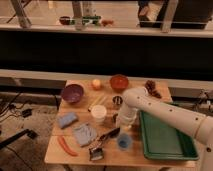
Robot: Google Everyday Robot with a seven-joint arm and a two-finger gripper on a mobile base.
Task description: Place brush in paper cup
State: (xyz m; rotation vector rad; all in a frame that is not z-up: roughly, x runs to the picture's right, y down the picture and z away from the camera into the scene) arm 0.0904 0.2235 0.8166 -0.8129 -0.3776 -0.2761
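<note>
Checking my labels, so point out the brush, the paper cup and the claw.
brush (109,136): camera view, middle of black handle.
paper cup (98,117): camera view, front wall below rim.
claw (120,124): camera view, its tip, right of paper cup, by the brush handle's end.

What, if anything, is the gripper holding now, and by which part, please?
Cannot be told: the gripper is down at the handle end of the brush, whose head lies on the table; whether it grips it is hidden.
</note>
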